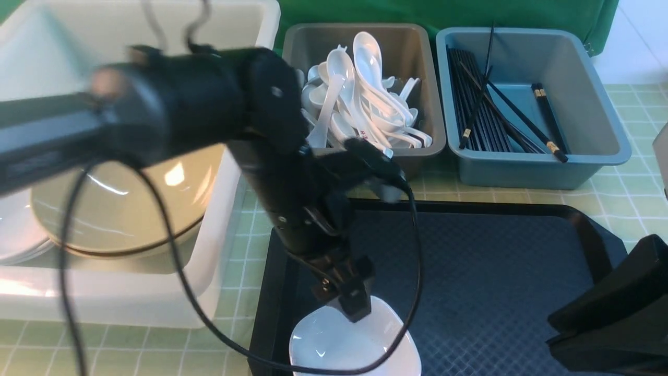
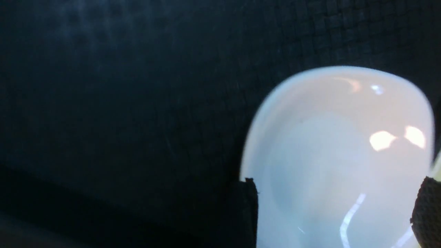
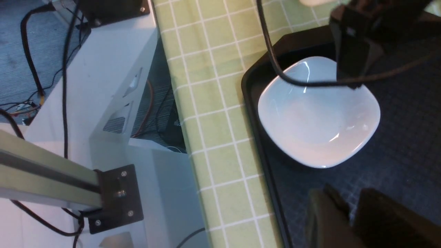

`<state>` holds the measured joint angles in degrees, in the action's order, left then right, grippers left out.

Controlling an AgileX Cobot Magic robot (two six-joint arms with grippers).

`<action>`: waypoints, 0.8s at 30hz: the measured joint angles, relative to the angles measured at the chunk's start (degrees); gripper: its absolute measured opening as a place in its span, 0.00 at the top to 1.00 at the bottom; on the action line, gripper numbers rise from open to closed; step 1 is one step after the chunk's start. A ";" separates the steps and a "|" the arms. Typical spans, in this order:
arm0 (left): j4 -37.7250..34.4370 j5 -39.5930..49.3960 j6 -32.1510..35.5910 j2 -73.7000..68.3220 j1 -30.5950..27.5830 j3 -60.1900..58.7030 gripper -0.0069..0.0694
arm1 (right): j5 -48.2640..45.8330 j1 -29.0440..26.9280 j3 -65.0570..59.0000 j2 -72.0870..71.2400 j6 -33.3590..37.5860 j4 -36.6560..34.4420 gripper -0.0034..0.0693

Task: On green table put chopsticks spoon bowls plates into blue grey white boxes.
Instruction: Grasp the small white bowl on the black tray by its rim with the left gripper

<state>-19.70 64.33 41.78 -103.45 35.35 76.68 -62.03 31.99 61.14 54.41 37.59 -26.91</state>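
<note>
The white dish (image 1: 360,344) is seen on the black tray (image 1: 469,271), close to the tray's left rim, and the left gripper (image 1: 347,308) is poised over the dish's far part, so most of the dish lies on the robot's side of it. The left gripper is much nearer than the right gripper (image 1: 553,329), which is held well apart over the tray's right side. No clear long axis is offered by the rounded-square dish. The left gripper's jaws are spread wide, one to each side of the white shape in its wrist view; whether the rim is touched cannot be told. The right gripper's tips are parted by a narrow gap, with nothing held between them.
</note>
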 joint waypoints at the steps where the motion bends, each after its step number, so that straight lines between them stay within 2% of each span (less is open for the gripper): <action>1: -0.05 0.00 3.64 -1.98 0.11 0.25 0.15 | 0.00 0.00 0.00 0.00 0.00 0.00 0.76; 5: -0.16 1.03 7.57 -7.51 0.11 0.45 0.15 | 0.00 0.00 0.00 0.00 0.00 0.00 0.75; 10: -0.98 3.33 7.78 -11.36 0.11 1.25 0.16 | -0.19 0.00 0.00 0.00 0.00 0.00 0.75; 12: -1.35 3.72 7.66 -11.87 -0.02 1.73 0.19 | -0.25 0.00 -0.05 0.00 0.00 -0.06 0.75; 14: -2.22 4.02 7.78 -12.12 -0.26 1.75 0.27 | -0.30 0.00 -0.02 0.00 0.00 -0.06 0.74; 15: -3.26 4.24 7.91 -12.42 -0.70 1.75 0.36 | -0.30 0.00 -0.02 0.00 0.00 -0.06 0.74; 16: -3.84 4.24 7.91 -12.61 -0.91 1.75 0.41 | -0.30 0.00 -0.02 0.00 0.00 -0.06 0.74; 17: -4.88 4.24 7.91 -12.99 -1.69 1.75 0.54 | -0.24 0.00 -0.02 0.00 0.00 -0.06 0.74; 18: -5.09 4.24 7.91 -13.05 -1.69 1.75 0.54 | -0.18 0.00 -0.02 0.00 0.00 -0.06 0.74; 19: -6.28 4.24 7.91 -13.44 -2.80 1.75 0.70 | -0.18 0.00 -0.02 0.00 0.00 -0.06 0.74; 21: -8.27 4.18 7.91 -13.41 -4.48 1.75 0.84 | -0.01 0.00 -0.02 0.00 0.00 -0.06 0.74; 24: -11.00 4.17 7.91 -11.38 -6.99 1.75 0.89 | -0.01 0.00 -0.02 0.00 0.00 -0.06 0.74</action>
<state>-30.70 68.50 49.69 -114.83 28.36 78.43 -62.04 31.99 61.12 54.41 37.59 -26.97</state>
